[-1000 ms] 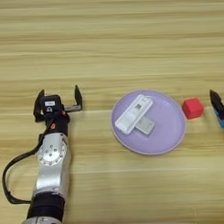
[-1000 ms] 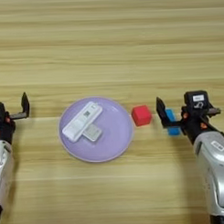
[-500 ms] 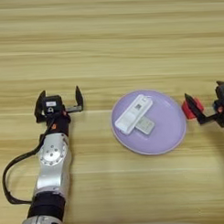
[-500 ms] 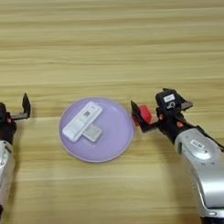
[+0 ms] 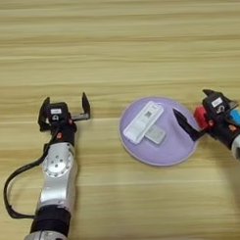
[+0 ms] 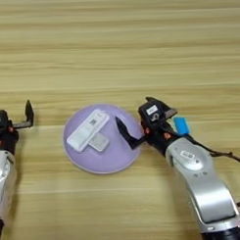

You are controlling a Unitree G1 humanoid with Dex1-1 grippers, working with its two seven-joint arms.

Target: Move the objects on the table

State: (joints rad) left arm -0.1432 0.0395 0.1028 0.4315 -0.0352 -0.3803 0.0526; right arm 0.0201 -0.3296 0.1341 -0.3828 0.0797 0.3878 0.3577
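A round lilac plate (image 5: 162, 152) lies mid-table and carries a white bar (image 5: 143, 122) and a small grey rectangle (image 5: 156, 135). Just off its right rim sits a small red cube (image 5: 200, 116), partly hidden by my right gripper (image 5: 196, 109). That gripper is open and is above the cube, one finger reaching over the plate's right rim and the other beyond the cube. A blue block (image 6: 181, 124) lies on the table right of the gripper's body. My left gripper (image 5: 64, 109) rests open on the wood left of the plate, holding nothing.
The light wooden table (image 5: 119, 48) fills the view. A black cable (image 5: 14, 187) loops beside my left forearm, and another trails from my right forearm (image 6: 226, 155).
My right gripper has moved left from beside the blue block to above the red cube, its near finger now over the plate's rim. The left arm has stayed put.
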